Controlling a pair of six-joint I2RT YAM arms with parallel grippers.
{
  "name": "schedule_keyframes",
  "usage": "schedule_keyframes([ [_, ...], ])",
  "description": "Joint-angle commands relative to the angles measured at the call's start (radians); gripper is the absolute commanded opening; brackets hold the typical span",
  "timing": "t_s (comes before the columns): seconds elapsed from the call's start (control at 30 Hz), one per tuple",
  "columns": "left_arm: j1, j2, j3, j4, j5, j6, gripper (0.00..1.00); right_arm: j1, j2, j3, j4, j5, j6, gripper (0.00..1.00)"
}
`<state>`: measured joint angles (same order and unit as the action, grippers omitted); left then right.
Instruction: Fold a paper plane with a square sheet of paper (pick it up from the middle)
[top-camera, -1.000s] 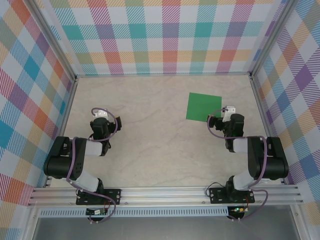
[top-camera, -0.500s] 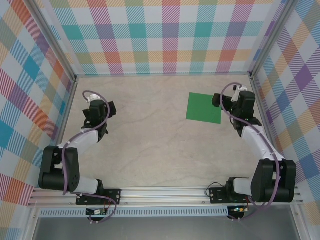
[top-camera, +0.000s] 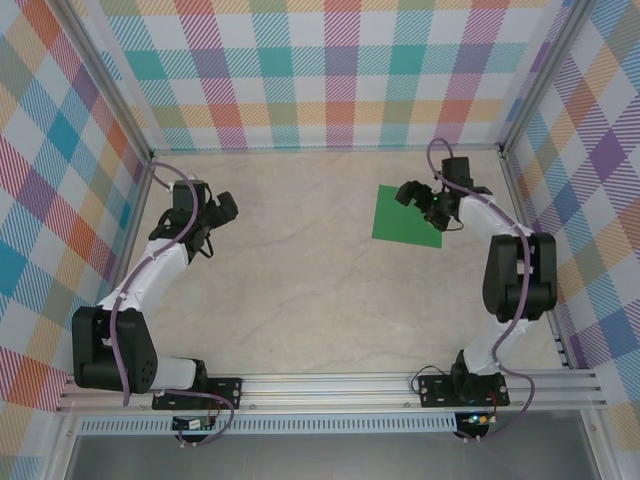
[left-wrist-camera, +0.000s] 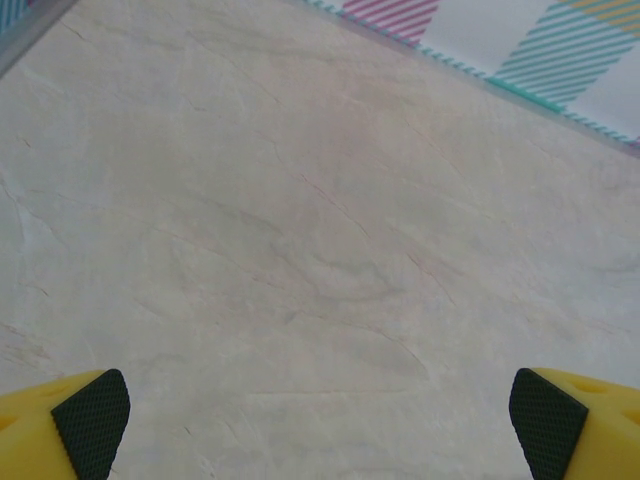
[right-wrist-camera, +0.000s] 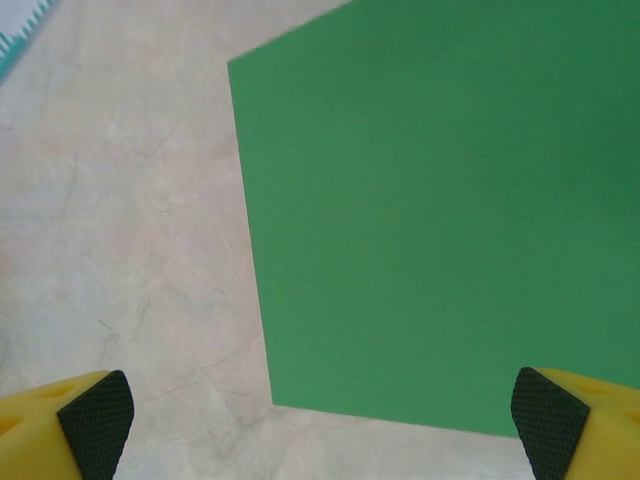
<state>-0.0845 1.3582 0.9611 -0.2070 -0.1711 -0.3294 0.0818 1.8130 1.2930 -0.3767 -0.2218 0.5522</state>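
Task is at start: square sheet of paper (right-wrist-camera: 440, 210) lies flat, no fold yet; R gripper (right-wrist-camera: 322, 420) over it & L gripper (left-wrist-camera: 320, 420) wide open, nothing held.

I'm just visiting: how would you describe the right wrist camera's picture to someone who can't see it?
A bright green square sheet of paper lies flat and unfolded on a pale, marbled table, seen from close above. The right gripper hangs open and empty over the sheet's near edge, its yellow, black-padded tips in the picture's bottom corners.
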Motion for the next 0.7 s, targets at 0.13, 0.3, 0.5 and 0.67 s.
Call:
schedule_keyframes([
  [0.13, -0.008, -0.02, -0.006, -0.106, 0.096, -0.081, 1.0, 0.08, 0.214, 0.236, -0.136, 0.017, 0.058, 0.98],
  [0.3, -0.008, 0.017, 0.013, -0.135, 0.141, -0.092, 1.0, 0.108, 0.326, 0.34, -0.203, 0.023, 0.079, 0.97],
  [0.5, -0.009, 0.056, 0.011, -0.116, 0.191, -0.118, 1.0, 0.135, 0.36, 0.335, -0.244, 0.029, 0.084, 0.97],
  [0.67, -0.017, 0.086, 0.011, -0.1, 0.217, -0.121, 1.0, 0.178, 0.324, 0.228, -0.265, 0.016, 0.084, 0.97],
])
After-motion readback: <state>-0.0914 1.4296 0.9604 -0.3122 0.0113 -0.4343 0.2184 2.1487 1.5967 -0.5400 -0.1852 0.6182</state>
